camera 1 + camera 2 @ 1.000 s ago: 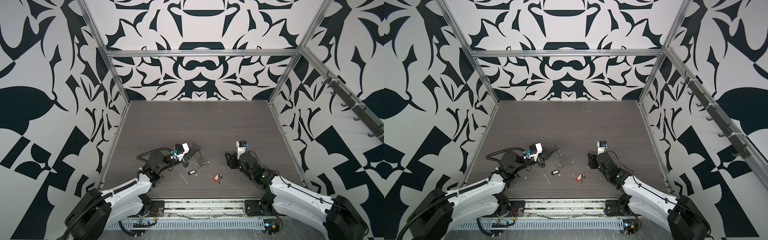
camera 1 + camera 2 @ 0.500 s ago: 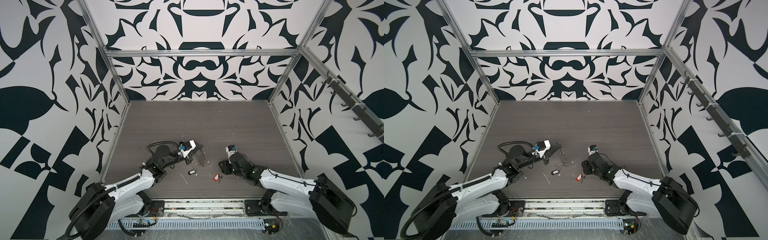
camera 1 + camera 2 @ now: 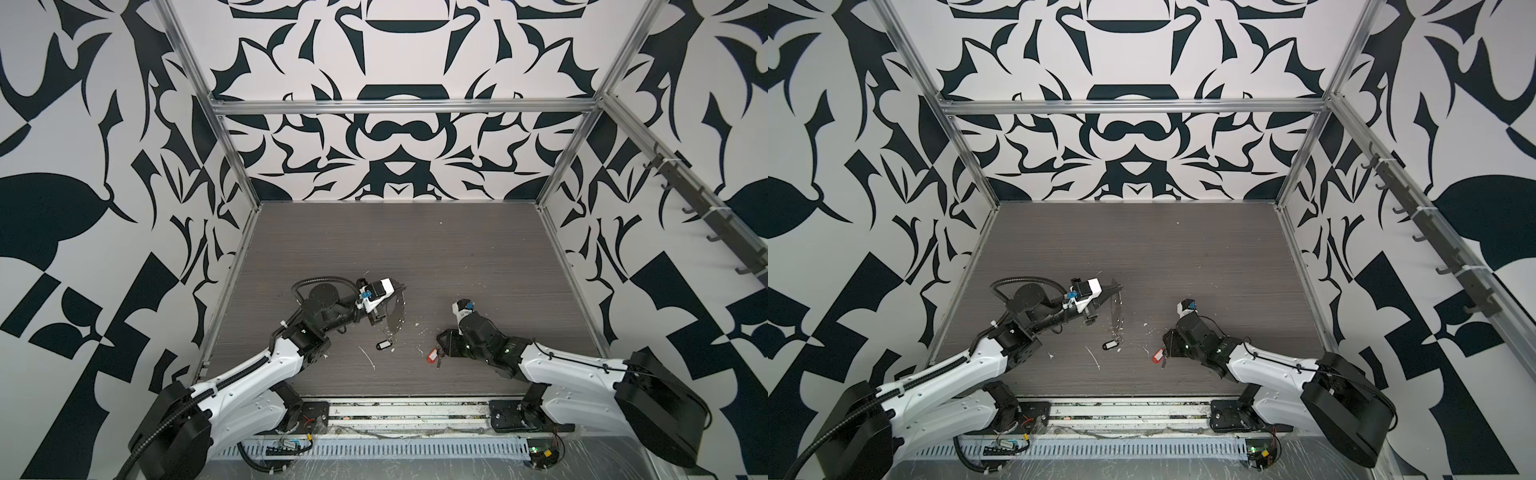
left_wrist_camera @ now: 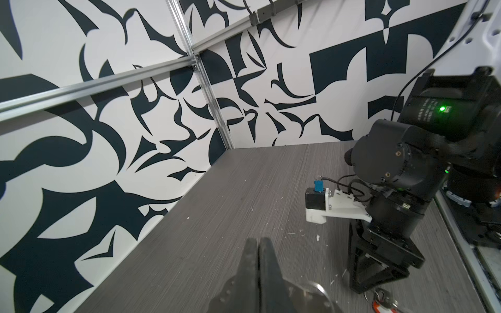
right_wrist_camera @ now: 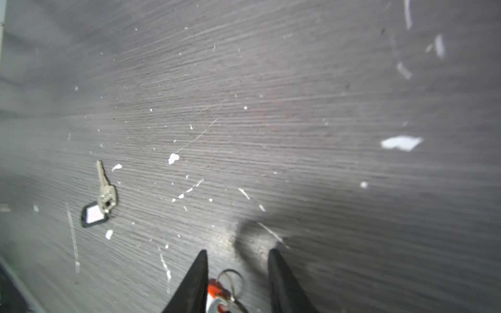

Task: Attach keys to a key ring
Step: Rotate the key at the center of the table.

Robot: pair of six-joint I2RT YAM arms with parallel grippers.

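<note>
The key ring (image 3: pixel 394 312), a thin grey hoop, hangs pinched at its upper rim in my shut left gripper (image 3: pixel 402 287); it shows edge-on in a top view (image 3: pixel 1119 308), and part of its rim (image 4: pixel 317 294) shows in the left wrist view behind the gripper (image 4: pixel 259 241). Keys with a black tag (image 3: pixel 384 345) (image 3: pixel 1109 345) (image 5: pixel 93 214) lie on the table just below the hoop. Keys with a red-orange tag (image 3: pixel 432 355) (image 3: pixel 1157 356) (image 5: pixel 214 288) lie between the parted fingers of my right gripper (image 5: pixel 238 253) (image 3: pixel 439 350), one finger against the tag.
White scraps (image 5: pixel 401 142) and flecks (image 3: pixel 368 357) are strewn over the dark wood-grain table (image 3: pixel 415 257). Patterned walls and metal frame posts (image 3: pixel 232 166) close in three sides. A metal rail (image 3: pixel 407 415) runs along the table's front edge.
My right arm has swung left and dropped low over the red-tag keys, and its jaws have narrowed around them. The left gripper has shifted slightly right with the hoop.
</note>
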